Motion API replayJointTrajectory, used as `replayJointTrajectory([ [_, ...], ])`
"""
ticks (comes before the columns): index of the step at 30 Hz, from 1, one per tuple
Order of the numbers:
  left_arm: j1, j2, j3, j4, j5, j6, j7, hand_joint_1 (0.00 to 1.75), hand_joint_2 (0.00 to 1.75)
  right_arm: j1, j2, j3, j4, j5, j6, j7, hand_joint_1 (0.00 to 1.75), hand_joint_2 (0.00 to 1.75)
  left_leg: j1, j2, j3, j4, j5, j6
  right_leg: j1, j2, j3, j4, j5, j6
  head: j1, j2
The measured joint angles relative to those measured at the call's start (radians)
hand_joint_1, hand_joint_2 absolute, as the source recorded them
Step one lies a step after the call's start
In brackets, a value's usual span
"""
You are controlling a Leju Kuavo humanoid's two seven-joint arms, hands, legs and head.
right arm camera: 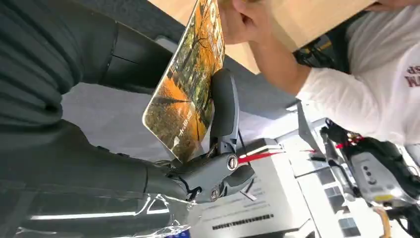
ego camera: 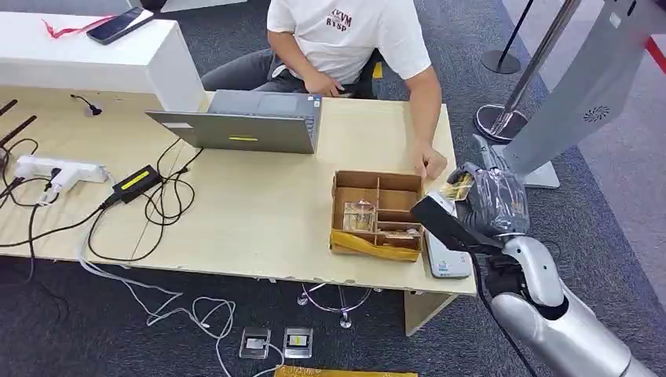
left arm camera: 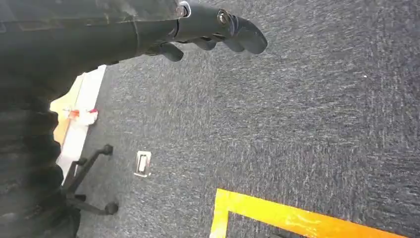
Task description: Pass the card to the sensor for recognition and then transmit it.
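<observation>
A thin, glossy card printed with an orange autumn scene (right arm camera: pixel 190 84) is pinched upright in the right hand (ego camera: pixel 488 201), held just off the right edge of the pale wooden table (ego camera: pixel 259 212), above a flat white sensor box (ego camera: pixel 446 259). A person's hand (right arm camera: pixel 245 20) is seen at the card's far end. The card is judged light, stiff and slippery, best taken by its faces near one edge. The left hand (left arm camera: pixel 218 29) hangs over grey carpet with nothing in it, fingers loosely apart.

Orange autumn-tree card (right arm camera: pixel 190 84), brown cardboard box (ego camera: pixel 377 214), grey laptop (ego camera: pixel 247 122), white shirt (ego camera: pixel 345 35)
</observation>
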Motion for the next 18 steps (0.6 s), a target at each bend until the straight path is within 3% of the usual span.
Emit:
replayJointTrajectory([
  [9,0.0,0.002,0.0,0.0,0.023,0.008,0.007,0.0,1.75,0.106,-0.04,-0.053,0.003,-0.01,-0.006,0.0,1.75,1.75,0.0,0.002,0.0,0.0,-0.001,-0.001,0.0,0.001,0.0,0.0,0.0,0.0,0.0,0.0],
  [18,0.0,0.002,-0.017,0.0,0.045,0.009,0.007,0.0,1.75,0.128,-0.031,-0.047,0.04,-0.004,0.03,-0.033,1.75,1.75,0.0,0.002,0.0,0.0,-0.001,-0.001,0.0,0.002,0.0,0.0,0.0,0.0,0.0,0.0],
])
